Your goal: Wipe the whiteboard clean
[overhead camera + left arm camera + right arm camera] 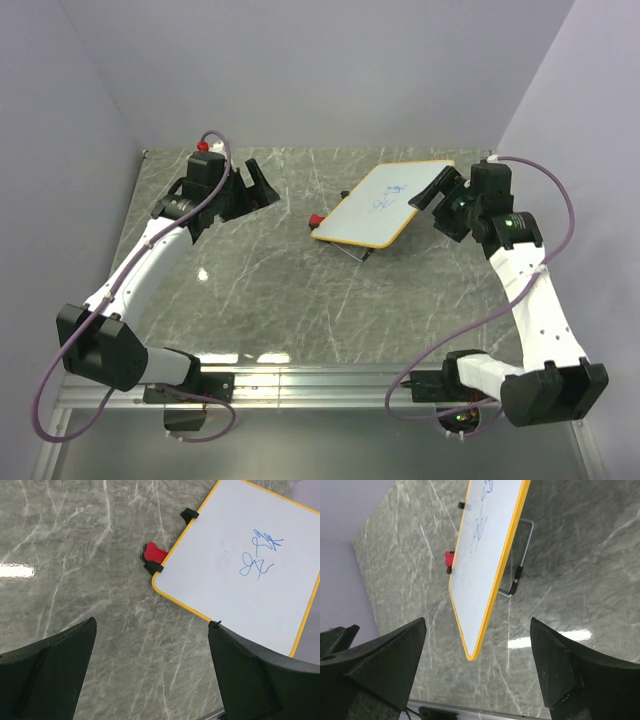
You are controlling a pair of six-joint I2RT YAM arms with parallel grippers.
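Currently the whiteboard [383, 204] sits in the upper centre-right of the top view, tilted and propped on a wire stand [352, 253] that rests on the grey marble-patterned table [280, 290]. Its white face has a yellow-orange rim and carries blue scribbles [257, 555] near the middle. Two black clips [189, 514] sit on the edge at the left of the left wrist view, and a small red eraser [154, 554] lies on the table against that edge, beside the lower clip.

The left gripper [250, 185] is in the upper left of the top view, well apart from the board, with its fingers spread and nothing between them. The right gripper [440, 195] is just beside the board's right edge, also spread wide and holding nothing. It does not touch the rim.
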